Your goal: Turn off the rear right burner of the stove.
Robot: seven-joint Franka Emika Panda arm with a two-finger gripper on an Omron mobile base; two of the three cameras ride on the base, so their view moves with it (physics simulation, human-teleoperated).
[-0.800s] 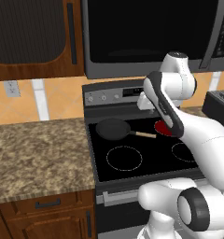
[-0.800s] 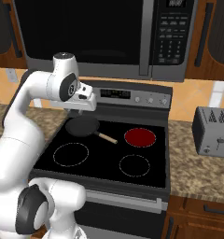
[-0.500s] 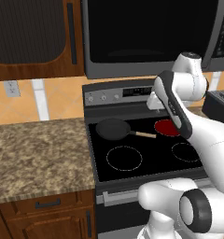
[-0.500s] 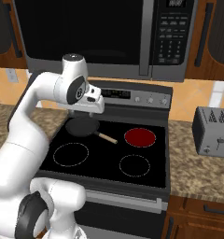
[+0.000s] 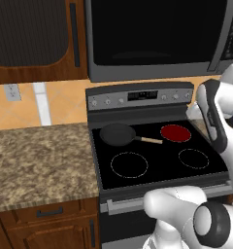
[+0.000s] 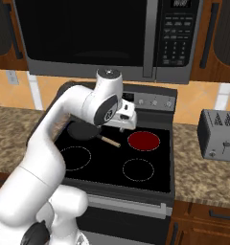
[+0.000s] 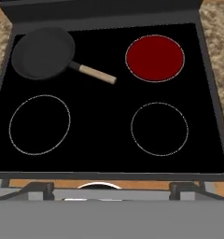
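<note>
The stove (image 5: 138, 97) has a black glass top and a grey control panel (image 6: 155, 101) with small knobs (image 5: 175, 96). Its rear right burner (image 5: 175, 132) (image 6: 143, 140) (image 7: 155, 57) glows as a solid red disc. My gripper (image 6: 122, 125) hangs high near the stove's front edge, well short of the red burner and the panel. In the hand view it looks down on the cooktop, its fingertips (image 7: 38, 188) set wide apart at the bottom edge, open and holding nothing.
A black frying pan (image 5: 117, 133) (image 7: 43, 52) with a pale wooden handle sits on the rear left zone. Two white-outlined rings (image 7: 39, 124) mark the front zones. A microwave (image 6: 102, 33) hangs overhead, a toaster (image 6: 218, 134) stands on the right counter, and granite counter (image 5: 41, 160) lies to the left.
The arm has swung to the right across the stove, carrying the hand from the left side toward the right along the stove's front, nearer the red burner. The burner still glows red.
</note>
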